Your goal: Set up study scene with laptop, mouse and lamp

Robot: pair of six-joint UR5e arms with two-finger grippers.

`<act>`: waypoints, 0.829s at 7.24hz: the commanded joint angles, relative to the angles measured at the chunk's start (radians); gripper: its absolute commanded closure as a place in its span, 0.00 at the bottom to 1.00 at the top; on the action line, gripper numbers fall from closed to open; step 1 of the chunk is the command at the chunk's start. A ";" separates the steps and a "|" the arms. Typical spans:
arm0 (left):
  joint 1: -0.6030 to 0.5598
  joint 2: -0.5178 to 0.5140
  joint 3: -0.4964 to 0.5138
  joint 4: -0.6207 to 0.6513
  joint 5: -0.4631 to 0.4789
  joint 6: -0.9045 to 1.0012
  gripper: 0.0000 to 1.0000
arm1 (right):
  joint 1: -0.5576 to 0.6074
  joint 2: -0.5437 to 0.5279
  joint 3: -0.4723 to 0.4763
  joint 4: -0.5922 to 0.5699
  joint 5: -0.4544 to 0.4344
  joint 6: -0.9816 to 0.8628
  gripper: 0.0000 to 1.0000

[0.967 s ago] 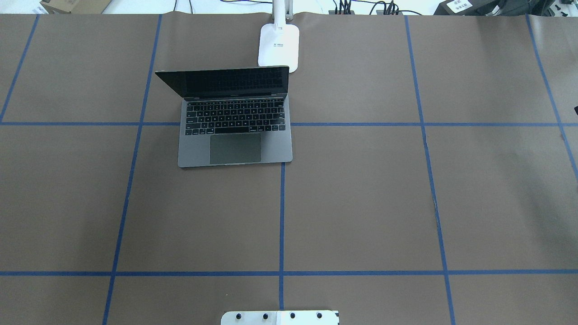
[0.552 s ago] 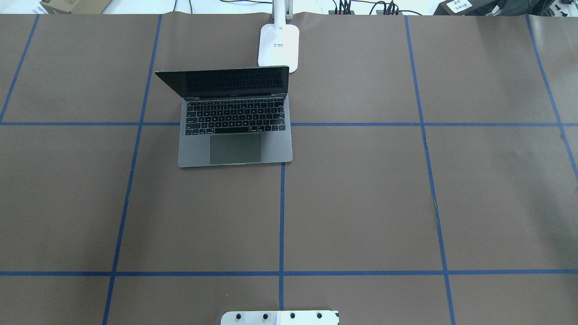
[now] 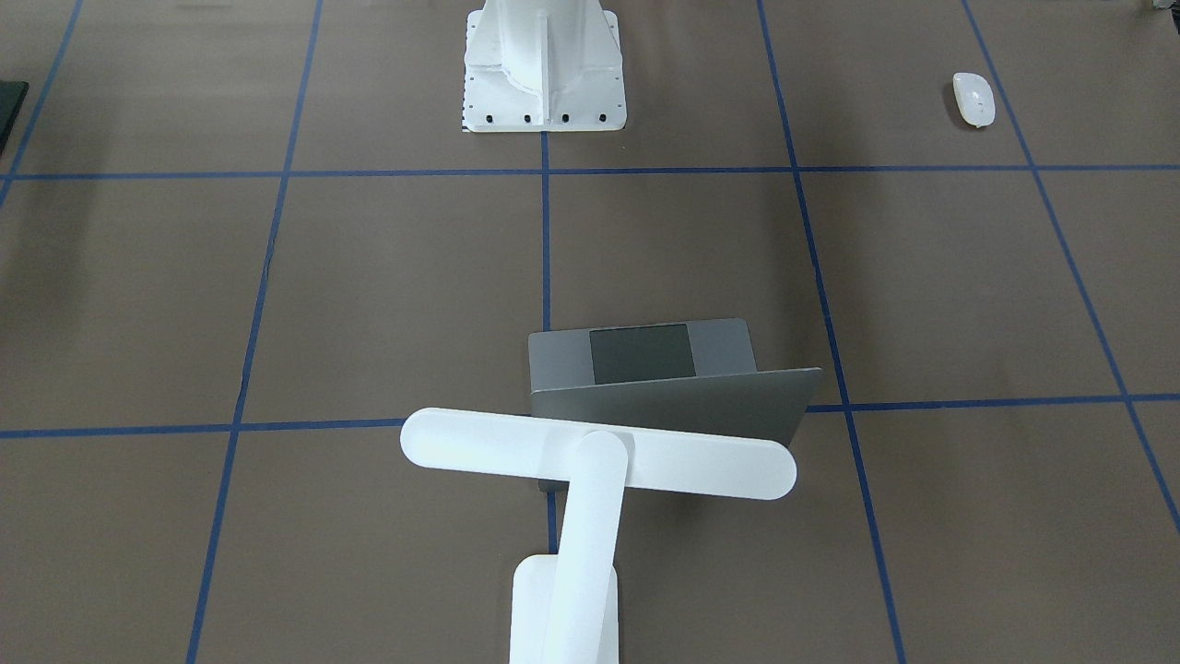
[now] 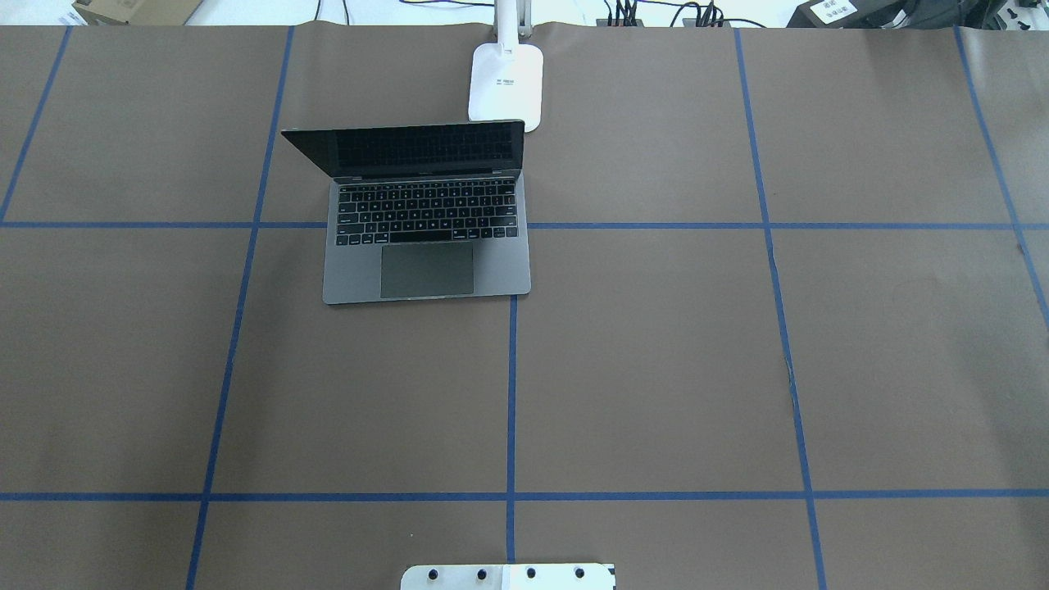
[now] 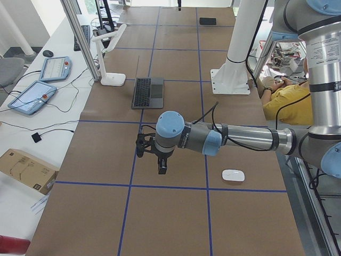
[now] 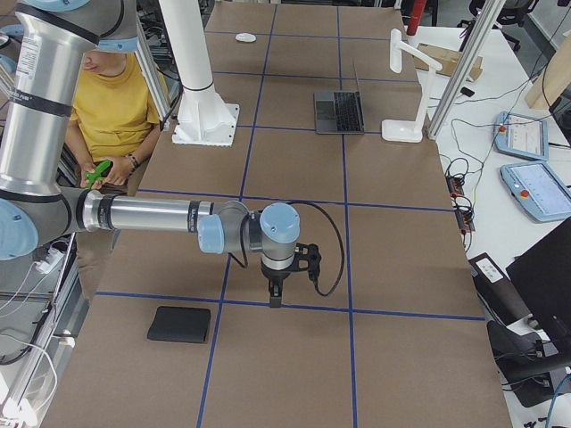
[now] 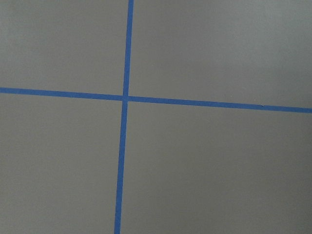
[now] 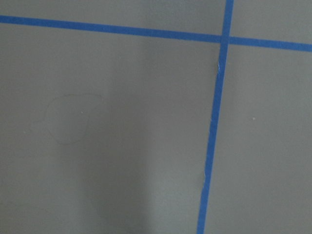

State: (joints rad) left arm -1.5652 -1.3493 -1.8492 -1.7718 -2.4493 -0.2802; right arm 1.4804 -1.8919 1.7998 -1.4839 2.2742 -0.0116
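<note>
One space-grey metal laptop (image 4: 496, 266), one white bar-headed lamp (image 3: 479, 447), one white oval mouse (image 5: 233, 175) seemingly near the left end effector (image 5: 161, 169); brown-papered bench (image 4: 656, 369). Its spread, and that of the right end effector (image 6: 275, 299), is wide.

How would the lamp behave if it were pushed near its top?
The lamp would probably tip rather than slide: its arm is tall and its base small. The long bar head sticks out on both sides of the arm, so a push there might also twist it. Pushing the base seems safer.
</note>
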 commanded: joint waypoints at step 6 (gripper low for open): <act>-0.007 0.074 0.074 0.017 0.041 0.157 0.00 | 0.107 0.167 0.032 -0.234 0.073 0.409 0.00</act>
State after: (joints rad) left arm -1.5700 -1.2886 -1.7842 -1.7662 -2.4319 -0.1626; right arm 1.6088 -1.7635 1.8134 -1.6566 2.3556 0.3179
